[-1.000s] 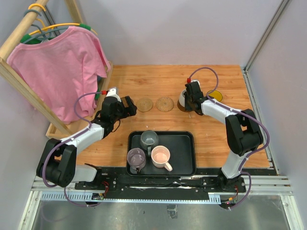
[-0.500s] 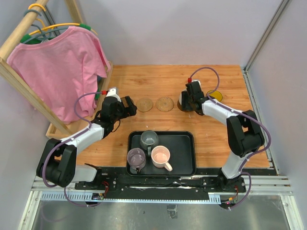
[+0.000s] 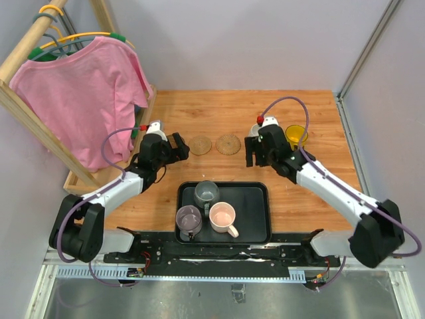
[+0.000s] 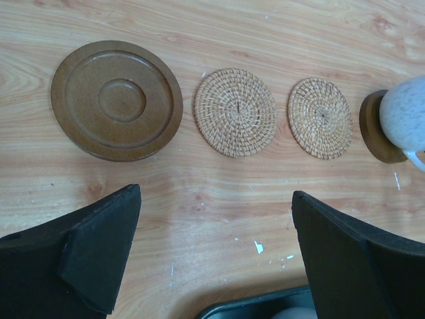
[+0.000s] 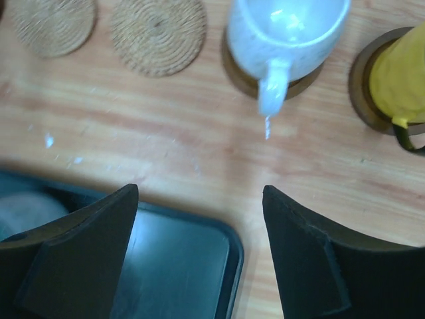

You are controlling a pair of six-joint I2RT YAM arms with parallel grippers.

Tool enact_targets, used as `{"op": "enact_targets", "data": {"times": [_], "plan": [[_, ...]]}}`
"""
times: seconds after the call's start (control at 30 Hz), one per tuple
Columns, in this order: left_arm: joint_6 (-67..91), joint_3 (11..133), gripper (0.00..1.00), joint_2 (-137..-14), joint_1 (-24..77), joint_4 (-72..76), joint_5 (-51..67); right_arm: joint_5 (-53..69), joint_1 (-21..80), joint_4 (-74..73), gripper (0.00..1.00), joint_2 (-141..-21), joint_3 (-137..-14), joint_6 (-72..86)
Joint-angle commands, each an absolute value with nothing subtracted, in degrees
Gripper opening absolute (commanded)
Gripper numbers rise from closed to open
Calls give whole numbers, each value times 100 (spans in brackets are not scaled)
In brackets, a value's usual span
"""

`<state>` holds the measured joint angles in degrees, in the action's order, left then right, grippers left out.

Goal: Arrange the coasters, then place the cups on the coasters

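Left tool (image 3: pixel 180 146) hangs wide open by the bare brown coaster (image 4: pixel 117 100), right tool (image 3: pixel 256 159) gapes empty beside the white cup (image 5: pixel 289 30), and the grey-blue cup (image 3: pixel 206 193) sits in the tray (image 3: pixel 254 207) at the tabletop's (image 3: pixel 302 199) near edge, probably nearer the left arm (image 3: pixel 113 189).

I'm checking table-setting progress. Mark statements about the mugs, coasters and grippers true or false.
The white mug stands on a dark coaster. True.
The yellow mug is in the tray. False: it stands on another dark coaster beside the white mug.
The grey mug, purple mug and pink mug sit in the tray. True.
The right gripper holds the white mug. False: it is open, empty.
Both woven coasters carry mugs. False: both are bare.
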<state>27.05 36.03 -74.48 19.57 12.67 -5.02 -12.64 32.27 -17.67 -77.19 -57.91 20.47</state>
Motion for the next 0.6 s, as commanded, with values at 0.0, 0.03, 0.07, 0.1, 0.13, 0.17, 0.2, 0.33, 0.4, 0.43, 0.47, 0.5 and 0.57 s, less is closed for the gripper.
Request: {"op": "enact_targets", "data": {"times": [0.0, 0.03, 0.07, 0.1, 0.13, 0.17, 0.2, 0.33, 0.4, 0.43, 0.47, 0.5, 0.57], "plan": [[2669, 3693, 100, -7274, 1913, 1250, -408, -719, 3708, -2612, 77, -6970, -5441, 1776], [2683, 3693, 100, -7263, 1913, 1241, -386, -607, 3829, -2753, 77, -6779, -5378, 1744], [2701, 3687, 100, -7248, 1916, 1232, -368, -524, 3950, -2892, 78, -6594, -5312, 1720], [2718, 3678, 100, -7229, 1913, 1221, -347, -482, 4061, -3049, 78, -6358, -5253, 1732], [2743, 3667, 100, -7211, 1909, 1217, -337, -457, 4190, -3188, 79, -6191, -5210, 1750], [2764, 3656, 100, -7189, 1914, 1205, -330, -423, 4306, -3325, 80, -6043, -5178, 1785], [2782, 3652, 100, -7175, 1914, 1185, -321, -409, 4429, -3426, 81, -5922, -5136, 1852], [2836, 3612, 100, -7117, 1916, 1038, -286, -556, 5140, -3536, 82, -5587, -4841, 2363], [2872, 3540, 100, -7022, 1924, 969, -281, -692, 5493, -3498, 83, -5568, -4662, 2606], [2888, 3489, 100, -6943, 1929, 942, -300, -754, 5674, -3455, 83, -5590, -4593, 2702], [2903, 3431, 100, -6860, 1945, 915, -341, -818, 5853, -3427, 83, -5636, -4520, 2771], [2915, 3378, 100, -6776, 1961, 896, -383, -916, 6037, -3406, 83, -5699, -4466, 2845], [2926, 3291, 100, -6608, 1999, 826, -460, -1081, 6391, -3404, 83, -5859, -4454, 2951]]}}
